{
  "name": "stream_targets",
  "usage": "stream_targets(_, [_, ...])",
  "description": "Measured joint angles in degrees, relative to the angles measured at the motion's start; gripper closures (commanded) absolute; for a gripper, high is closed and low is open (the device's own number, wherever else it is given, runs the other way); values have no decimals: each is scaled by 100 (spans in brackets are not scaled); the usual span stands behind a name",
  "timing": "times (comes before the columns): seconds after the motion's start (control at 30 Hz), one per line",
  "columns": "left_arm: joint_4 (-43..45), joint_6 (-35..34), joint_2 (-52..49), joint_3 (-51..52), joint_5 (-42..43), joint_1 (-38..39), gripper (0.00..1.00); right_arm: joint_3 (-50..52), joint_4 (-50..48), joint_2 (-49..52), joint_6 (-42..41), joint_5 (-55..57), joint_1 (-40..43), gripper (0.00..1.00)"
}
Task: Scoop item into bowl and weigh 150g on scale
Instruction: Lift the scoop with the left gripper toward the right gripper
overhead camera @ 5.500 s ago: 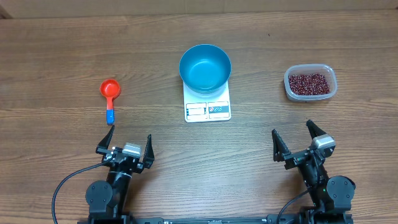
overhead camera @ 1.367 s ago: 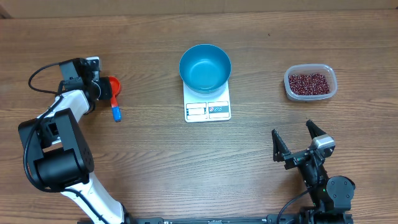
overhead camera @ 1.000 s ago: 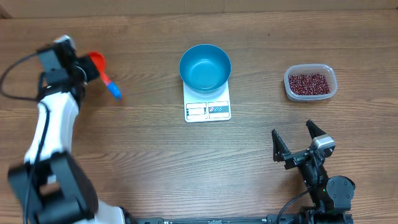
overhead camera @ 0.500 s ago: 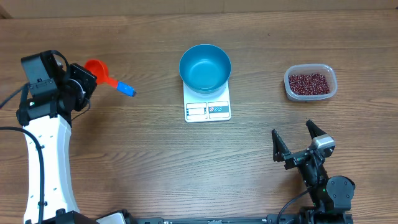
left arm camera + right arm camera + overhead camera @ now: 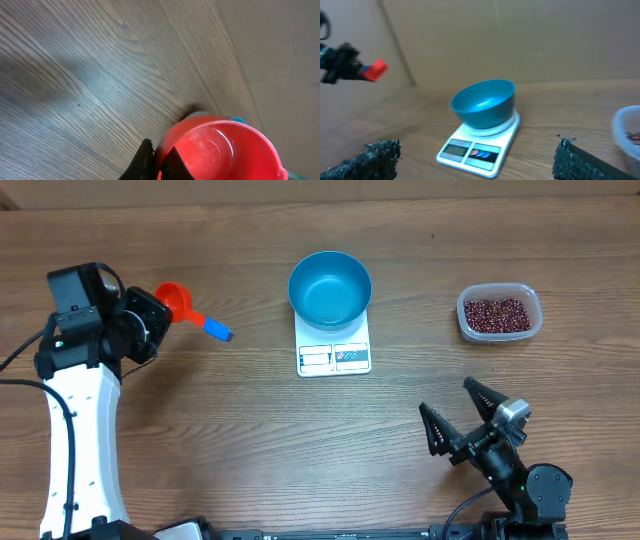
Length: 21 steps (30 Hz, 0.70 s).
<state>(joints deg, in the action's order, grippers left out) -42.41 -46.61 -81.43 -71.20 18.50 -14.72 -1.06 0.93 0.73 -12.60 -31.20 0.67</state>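
Note:
My left gripper (image 5: 158,304) is shut on the rim of a red scoop (image 5: 180,301) with a blue handle tip, held above the table left of the bowl. In the left wrist view the black fingertips (image 5: 145,161) pinch the wall of the red cup (image 5: 225,150), which is empty. The teal bowl (image 5: 330,288) stands empty on the white scale (image 5: 334,357). Dark red beans (image 5: 497,312) lie in a clear tub at the right. My right gripper (image 5: 446,398) is open near the front right, facing the bowl (image 5: 483,104) and scale (image 5: 470,151), with nothing between its fingers.
The clear tub (image 5: 500,330) stands right of the scale, and its edge shows at the right of the right wrist view (image 5: 626,131). A cardboard wall (image 5: 520,40) runs along the table's far side.
My left arm has picked up the scoop and lifted it near where it lay. The right gripper has swung left and tilted, still open.

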Motion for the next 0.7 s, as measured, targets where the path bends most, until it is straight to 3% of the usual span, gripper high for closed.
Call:
stream_targets(0.3, [173,-262,0,0,0,293,96,-511,179,323,-555,-350,0,0])
stream_targets(0.53, [264,-522,-4,0,-2,654,96,-2557,1523,2315,-675,-595,0,0])
stream_targets(0.7, [332,-750,-7,0,-2,901,96,-4572,3211,4376,-673,-782,-4,0])
